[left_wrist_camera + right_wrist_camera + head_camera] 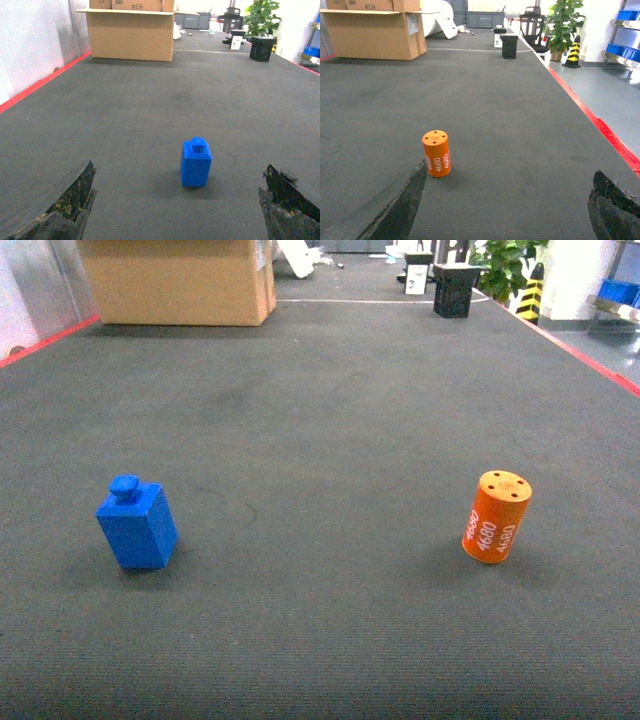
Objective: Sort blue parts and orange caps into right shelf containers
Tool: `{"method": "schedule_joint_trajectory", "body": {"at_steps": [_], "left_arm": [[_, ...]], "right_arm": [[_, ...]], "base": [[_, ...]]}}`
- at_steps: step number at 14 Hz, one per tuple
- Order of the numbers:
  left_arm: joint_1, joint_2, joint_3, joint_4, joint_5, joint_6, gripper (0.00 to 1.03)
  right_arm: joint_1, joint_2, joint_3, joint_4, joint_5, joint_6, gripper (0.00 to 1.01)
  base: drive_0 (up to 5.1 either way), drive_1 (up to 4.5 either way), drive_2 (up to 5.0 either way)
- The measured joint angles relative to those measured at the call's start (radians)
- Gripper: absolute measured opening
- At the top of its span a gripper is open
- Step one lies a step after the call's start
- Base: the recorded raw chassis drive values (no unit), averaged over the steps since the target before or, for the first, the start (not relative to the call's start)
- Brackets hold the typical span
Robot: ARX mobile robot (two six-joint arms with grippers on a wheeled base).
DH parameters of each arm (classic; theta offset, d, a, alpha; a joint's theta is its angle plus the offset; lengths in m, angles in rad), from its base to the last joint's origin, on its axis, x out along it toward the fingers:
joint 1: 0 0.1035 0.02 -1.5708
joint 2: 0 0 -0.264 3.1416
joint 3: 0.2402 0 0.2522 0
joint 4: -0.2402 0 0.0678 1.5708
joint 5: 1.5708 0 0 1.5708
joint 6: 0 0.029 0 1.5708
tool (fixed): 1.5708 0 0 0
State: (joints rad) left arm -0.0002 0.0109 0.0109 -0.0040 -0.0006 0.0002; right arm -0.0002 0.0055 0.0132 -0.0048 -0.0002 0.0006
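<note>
A blue part [138, 523], a blocky piece with a round knob on top, stands upright on the dark grey mat at the left. An orange cap [497, 516], a cylinder printed "4680", stands at the right. Neither gripper shows in the head view. In the left wrist view my left gripper [179, 165] is open and empty, with the blue part [196, 163] a little ahead, between the lines of its fingers. My right gripper [510, 166] is open and empty; the orange cap [436, 153] stands ahead by its left finger [402, 207]. Blue right shelf containers [626, 15] sit on a rack far right.
A large cardboard box [178, 280] stands at the mat's far left. A small black crate [455, 290] and a potted plant [505, 265] stand at the far end. Red tape [590, 358] edges the mat, with grey floor [615, 100] and a striped cone [574, 51] beyond on the right.
</note>
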Motion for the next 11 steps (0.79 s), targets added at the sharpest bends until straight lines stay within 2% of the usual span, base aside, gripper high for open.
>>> {"method": "schedule_joint_trajectory", "body": {"at_steps": [11], "left_arm": [[0.0,0.0,0.0,0.0,0.0,0.0,0.98]], "right_arm": [[0.0,0.0,0.0,0.0,0.0,0.0,0.98]], "base": [[0.0,0.0,0.0]]}}
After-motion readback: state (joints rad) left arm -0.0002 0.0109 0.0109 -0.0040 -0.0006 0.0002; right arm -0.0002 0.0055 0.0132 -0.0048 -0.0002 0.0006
